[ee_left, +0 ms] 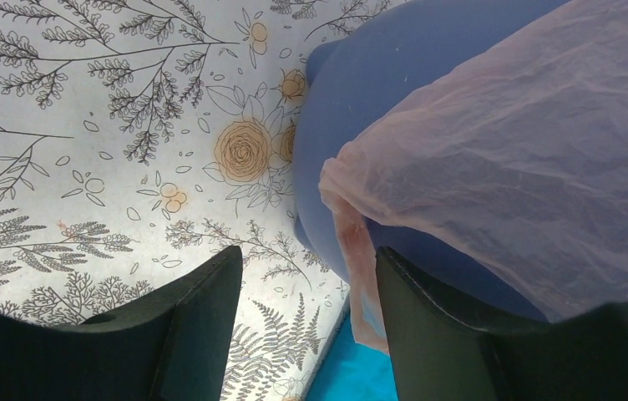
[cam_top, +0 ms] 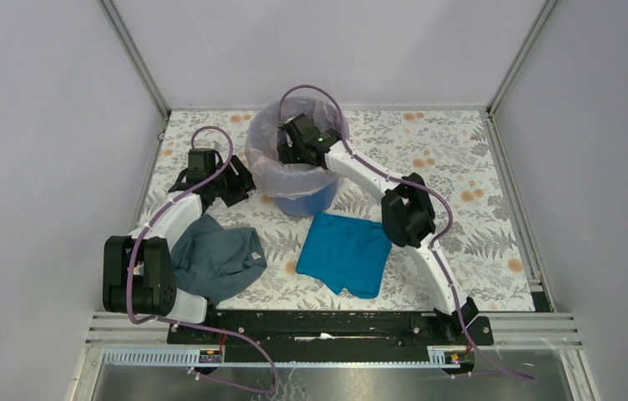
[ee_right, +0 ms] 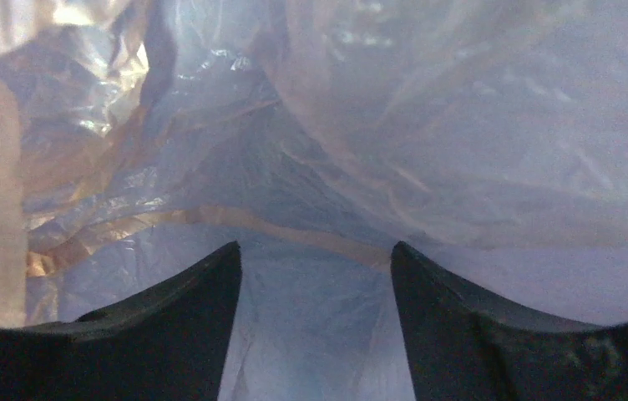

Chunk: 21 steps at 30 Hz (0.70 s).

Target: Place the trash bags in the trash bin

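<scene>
The blue trash bin (cam_top: 309, 200) stands at the table's middle back, lined with a translucent pinkish trash bag (cam_top: 270, 159) that folds over its rim. My right gripper (cam_top: 288, 148) reaches down inside the bin. In the right wrist view it is open (ee_right: 315, 261), with only bag film (ee_right: 427, 150) in front of it. My left gripper (cam_top: 241, 185) sits low just left of the bin. It is open (ee_left: 306, 269) in the left wrist view, facing the bin wall (ee_left: 361, 100). The bag's overhang (ee_left: 528, 159) and a hanging strip lie by its right finger (ee_left: 444, 334), not clamped.
A grey cloth (cam_top: 215, 255) lies crumpled by the left arm's base. A teal cloth (cam_top: 346, 252) lies flat in front of the bin, its edge showing in the left wrist view (ee_left: 352, 372). Grey walls close the flowered table (cam_top: 461, 167) on three sides.
</scene>
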{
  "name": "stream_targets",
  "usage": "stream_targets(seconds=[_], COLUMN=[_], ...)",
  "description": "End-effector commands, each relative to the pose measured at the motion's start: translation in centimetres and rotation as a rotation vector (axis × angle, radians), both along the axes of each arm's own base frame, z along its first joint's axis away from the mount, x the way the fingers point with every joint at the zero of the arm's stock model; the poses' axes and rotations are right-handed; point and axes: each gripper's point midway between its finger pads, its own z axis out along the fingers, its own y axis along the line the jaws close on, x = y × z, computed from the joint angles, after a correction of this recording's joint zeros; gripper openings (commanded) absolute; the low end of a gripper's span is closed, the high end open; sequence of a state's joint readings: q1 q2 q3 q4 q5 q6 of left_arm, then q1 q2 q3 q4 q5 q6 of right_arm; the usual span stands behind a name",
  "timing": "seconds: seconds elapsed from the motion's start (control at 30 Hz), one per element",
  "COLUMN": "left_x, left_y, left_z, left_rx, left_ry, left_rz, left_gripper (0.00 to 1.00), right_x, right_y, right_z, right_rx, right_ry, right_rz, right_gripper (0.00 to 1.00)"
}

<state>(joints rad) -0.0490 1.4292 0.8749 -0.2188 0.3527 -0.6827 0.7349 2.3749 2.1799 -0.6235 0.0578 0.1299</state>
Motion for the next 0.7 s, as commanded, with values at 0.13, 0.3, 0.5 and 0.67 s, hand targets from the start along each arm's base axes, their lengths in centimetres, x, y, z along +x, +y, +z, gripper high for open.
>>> stream_targets(seconds=[0.13, 0.3, 0.5, 0.67], left_x=[1.0, 0.9, 0.8, 0.6], left_y=[-0.4, -0.4, -0.4, -0.3], left_z=[1.8, 1.8, 1.8, 1.4], left_rx=[0.007, 0.009, 0.01, 0.019], left_ry=[-0.079, -0.082, -0.083, -0.073], left_rz=[-0.018, -0.016, -0.021, -0.019], left_gripper=[0.63, 0.63, 0.63, 0.63], right_x=[1.6, 1.7, 0.9, -1.2], right_y=[0.4, 0.2, 0.4, 0.6], right_z=[4.9, 6.3, 7.4, 10.8], right_rx=[0.011, 0.015, 0.06, 0.177], right_ry=[-0.091, -0.114, -0.096, -0.087], right_rz=[-0.016, -0.02, -0.035, -0.019], right_gripper=[0.99, 0.99, 0.97, 0.65])
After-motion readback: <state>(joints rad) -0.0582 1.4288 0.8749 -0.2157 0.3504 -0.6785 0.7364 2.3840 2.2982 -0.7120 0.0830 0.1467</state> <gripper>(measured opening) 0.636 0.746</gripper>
